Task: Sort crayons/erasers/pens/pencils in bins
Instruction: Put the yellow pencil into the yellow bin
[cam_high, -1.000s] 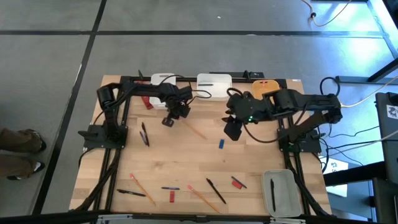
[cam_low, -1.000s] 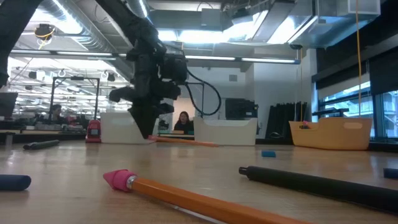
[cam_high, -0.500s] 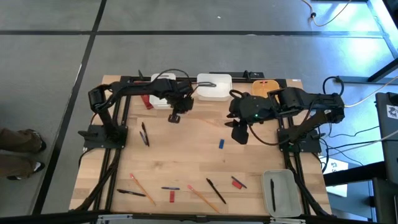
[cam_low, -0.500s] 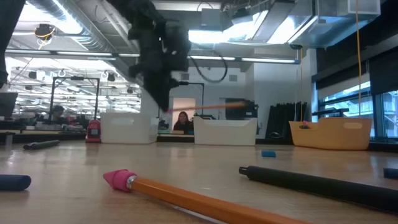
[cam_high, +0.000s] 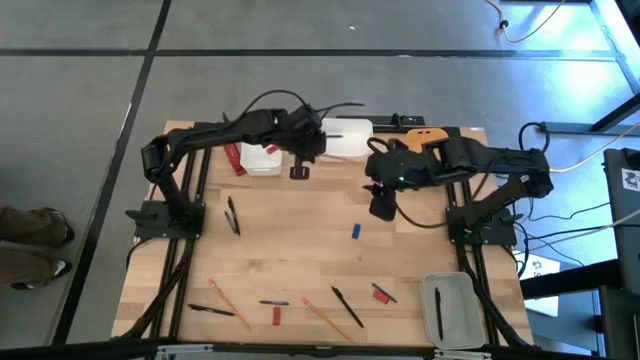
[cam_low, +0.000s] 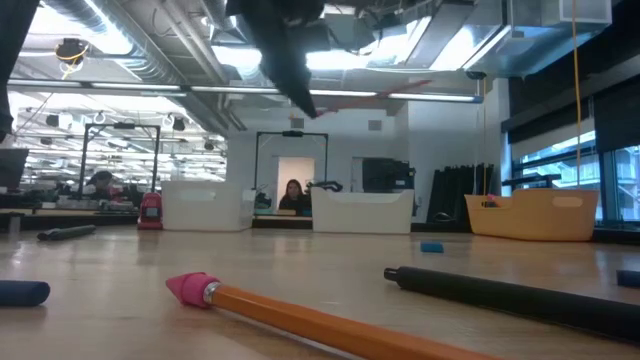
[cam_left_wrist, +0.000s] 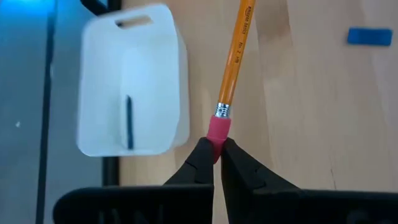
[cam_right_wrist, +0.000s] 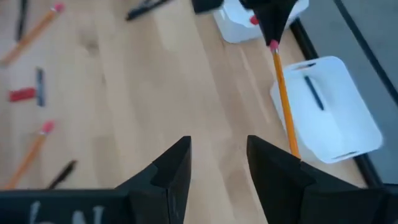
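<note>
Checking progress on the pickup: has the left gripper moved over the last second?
Yes. The left gripper, shut on a pencil, has risen and travelled from mid-table toward the wider white bin at the far edge.

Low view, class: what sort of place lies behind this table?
Probably an open-plan lab or workshop: exposed ceiling ducts, long strip lights, and a person seated among workbenches beyond the table.

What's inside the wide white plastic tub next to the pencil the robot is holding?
The wide white plastic tub holds one thin dark stick, probably a pen, lying on its floor. From above, the left arm and its cables cover part of the tub, so that part stays hidden there.
</note>
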